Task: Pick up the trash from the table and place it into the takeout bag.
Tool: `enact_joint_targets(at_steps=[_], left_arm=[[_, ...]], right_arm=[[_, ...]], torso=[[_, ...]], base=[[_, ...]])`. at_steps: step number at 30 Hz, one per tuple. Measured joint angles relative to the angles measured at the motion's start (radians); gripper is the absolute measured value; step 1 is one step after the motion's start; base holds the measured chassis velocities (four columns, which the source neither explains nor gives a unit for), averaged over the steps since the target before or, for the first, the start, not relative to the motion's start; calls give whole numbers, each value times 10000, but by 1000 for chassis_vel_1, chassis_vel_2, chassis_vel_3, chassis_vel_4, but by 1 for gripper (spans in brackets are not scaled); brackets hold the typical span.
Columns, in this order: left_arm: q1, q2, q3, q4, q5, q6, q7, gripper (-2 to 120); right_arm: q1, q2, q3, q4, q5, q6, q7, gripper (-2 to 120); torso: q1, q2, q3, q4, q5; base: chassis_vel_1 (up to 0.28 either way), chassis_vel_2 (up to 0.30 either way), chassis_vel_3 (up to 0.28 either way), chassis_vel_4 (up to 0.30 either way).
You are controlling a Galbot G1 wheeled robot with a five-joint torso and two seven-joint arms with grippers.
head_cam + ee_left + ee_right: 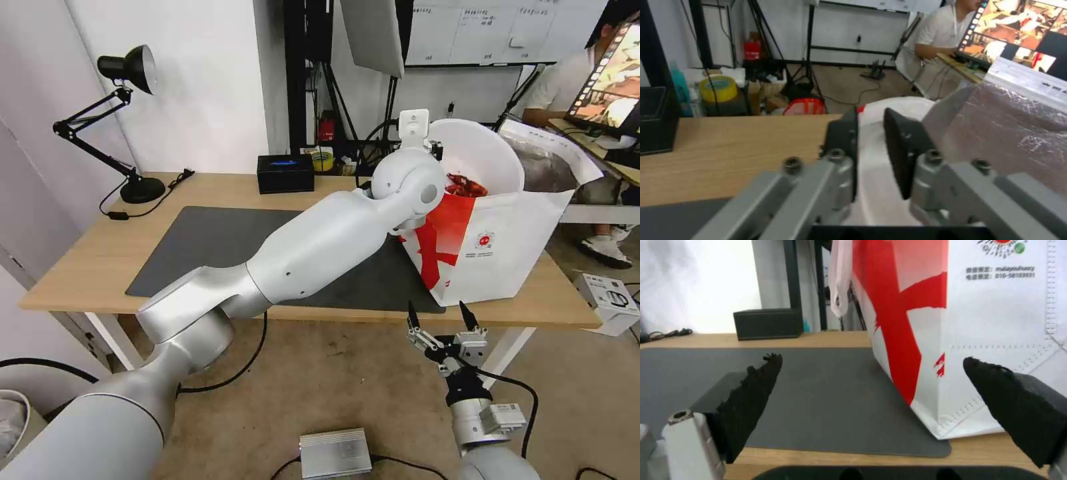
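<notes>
The white bowl of red shells (483,160) is tipped steeply on its side at the mouth of the takeout bag (507,247), its open face turned toward the robot so the red shells (465,185) lie low against the inside wall. The left tool (871,150) is up at the bowl's rim on the side nearest the black tissue box; in the left wrist view its two dark pads (902,146) stand a little apart and are opening, with a strip of the white rim between them, so it seems to be letting go of the bowl, though how far down the pads reach is hard to judge. The silver foil lining (1018,133) of the bag's far flap rises just beside that tool.

The bag stands upright on the table (93,260), its base half on the dark grey mat (207,240) and half on bare wood near the front right corner, red panel and small round logo (485,240) facing the robot. One white loop handle (838,283) hangs down its side.

The right tool (441,319) hangs a little above the table's front edge, just in front of the bag, its pointed fingers (751,396) spread wide and holding nothing.

The black tissue box (285,173) sits at the table's back edge, well apart from the bag. A black desk lamp (127,120) stands at the back left corner.
</notes>
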Motion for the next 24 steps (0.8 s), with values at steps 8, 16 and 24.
enact_joint_targets(at_steps=[8, 16, 24], left_arm=[[78, 5, -14, -92, -51, 9, 60, 54], [431, 35, -268, -253, 496, 14, 626, 82], [1030, 340, -609, -229, 3198, -114, 2282, 99]], right_arm=[[0, 0, 0, 0, 0, 0, -1, 100], [0, 0, 0, 0, 0, 0, -1, 100], [0, 0, 0, 0, 0, 0, -1, 100]], torso=[[0, 0, 0, 0, 0], [0, 0, 0, 0, 0], [0, 0, 2, -3, 0]], base=[[0, 0, 0, 0], [0, 0, 0, 0], [0, 0, 0, 0]])
